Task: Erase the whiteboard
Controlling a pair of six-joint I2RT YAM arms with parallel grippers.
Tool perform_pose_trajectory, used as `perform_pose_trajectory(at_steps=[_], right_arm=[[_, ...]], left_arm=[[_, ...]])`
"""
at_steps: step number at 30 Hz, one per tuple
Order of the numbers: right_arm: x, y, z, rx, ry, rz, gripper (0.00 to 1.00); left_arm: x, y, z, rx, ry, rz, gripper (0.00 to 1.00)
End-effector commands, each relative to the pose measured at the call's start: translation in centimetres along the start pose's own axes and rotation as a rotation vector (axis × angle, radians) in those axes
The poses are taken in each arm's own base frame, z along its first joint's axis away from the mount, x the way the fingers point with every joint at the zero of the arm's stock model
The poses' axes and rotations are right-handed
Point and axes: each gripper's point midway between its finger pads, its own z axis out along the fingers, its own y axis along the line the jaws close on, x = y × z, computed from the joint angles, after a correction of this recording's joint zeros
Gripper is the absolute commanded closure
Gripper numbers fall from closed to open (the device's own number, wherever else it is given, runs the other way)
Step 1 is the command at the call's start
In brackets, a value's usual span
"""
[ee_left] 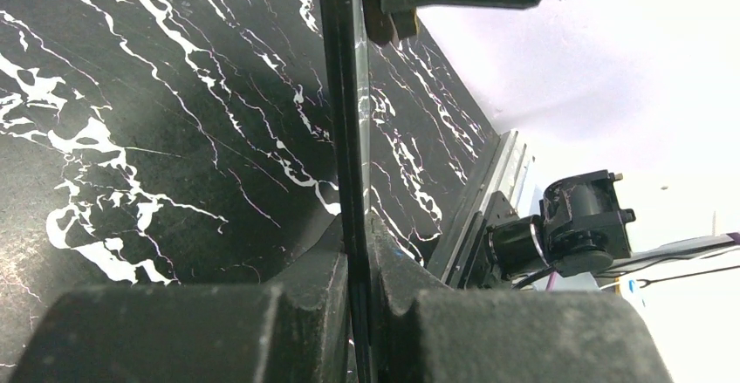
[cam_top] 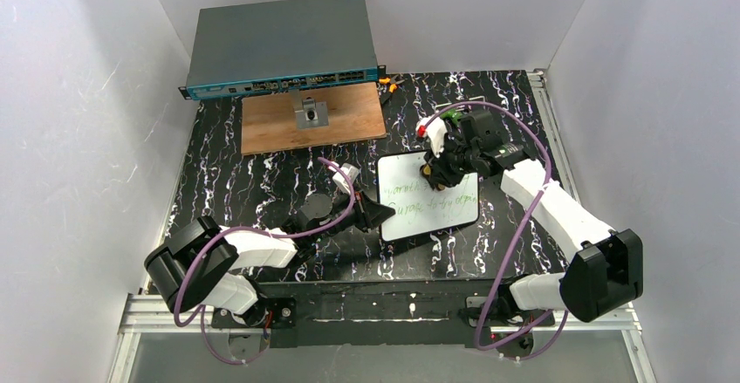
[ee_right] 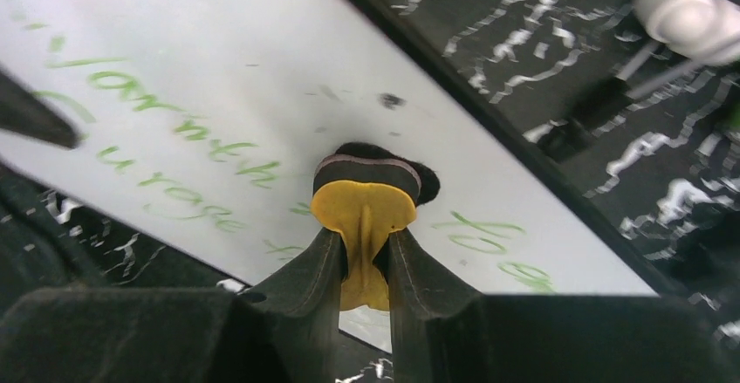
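The whiteboard (cam_top: 429, 201) is held up above the black marbled table, right of centre, with green handwritten lines on it. In the right wrist view the whiteboard (ee_right: 218, 69) fills the upper left. My left gripper (cam_top: 377, 213) is shut on the whiteboard's left edge, seen edge-on in the left wrist view as a thin dark rim (ee_left: 347, 139) between my fingers (ee_left: 288, 296). My right gripper (cam_top: 436, 174) is shut on a yellow eraser (ee_right: 366, 217) whose black felt pad presses on the board among the green writing.
A brown wooden board (cam_top: 314, 119) with a small metal part lies behind, and a grey-blue network switch (cam_top: 281, 47) behind that. A purple cable with a red plug runs to the camera on the right gripper. White walls enclose the table.
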Motion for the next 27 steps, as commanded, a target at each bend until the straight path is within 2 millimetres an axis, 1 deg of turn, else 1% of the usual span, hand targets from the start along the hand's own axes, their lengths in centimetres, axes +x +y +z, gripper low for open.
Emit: perform_pose_trajectory(at_steps=[1,4,6,7,10,12,14,16,17,18,19,21,23,24,27], right_arm=[[-0.9,-6.0,-1.1,0.307,-0.026,0.065,0.99],[-0.4,-6.3,-1.0,0.322,-0.019,0.073,0.99],[-0.2,-5.6,-0.6,0.283,-0.017,0.06,0.99],[0.1,-4.8,-0.4,0.234,-0.009,0.044,0.99],[0.2,-0.4,0.0,-0.008,-0.016,-0.014,0.99],[0.2,1.9,-0.1,-0.113,-0.026,-0.062,0.99],[0.2,3.6,-0.3,-0.183,-0.036,-0.103,0.99],[0.3,4.5,-0.4,-0.22,-0.043,-0.117,0.99],[0.3,4.5,-0.4,-0.216,-0.044,-0.116,0.99],[0.3,3.8,-0.2,-0.183,-0.039,-0.108,0.99],[0.4,2.9,0.1,-0.13,-0.028,-0.092,0.99],[0.2,0.1,0.4,0.018,-0.013,-0.057,0.99],[0.0,-2.6,0.2,0.162,-0.003,-0.021,0.99],[-0.2,-3.5,0.0,0.214,-0.004,-0.01,0.99],[-0.1,-5.3,-0.5,0.309,-0.004,0.015,0.99]], left_arm=[[-0.2,-2.6,-0.2,0.108,0.02,0.081,1.0],[-0.2,-2.6,-0.2,0.106,0.022,0.082,1.0],[-0.2,-2.6,-0.1,0.108,0.023,0.082,1.0],[-0.1,-2.6,-0.1,0.108,0.024,0.082,1.0],[-0.1,-2.6,-0.1,0.107,0.025,0.083,1.0],[-0.2,-2.7,-0.1,0.109,0.025,0.085,1.0],[-0.1,-2.6,-0.1,0.107,0.027,0.087,1.0],[-0.1,-2.6,-0.1,0.107,0.028,0.087,1.0],[-0.2,-2.6,-0.1,0.108,0.026,0.087,1.0],[-0.2,-2.6,-0.1,0.108,0.027,0.088,1.0],[-0.2,-2.7,-0.1,0.11,0.026,0.088,1.0],[-0.2,-2.7,-0.1,0.11,0.027,0.088,1.0],[-0.1,-2.6,-0.1,0.108,0.028,0.088,1.0],[-0.2,-2.6,-0.1,0.108,0.028,0.087,1.0],[-0.1,-2.6,-0.1,0.107,0.026,0.087,1.0]])
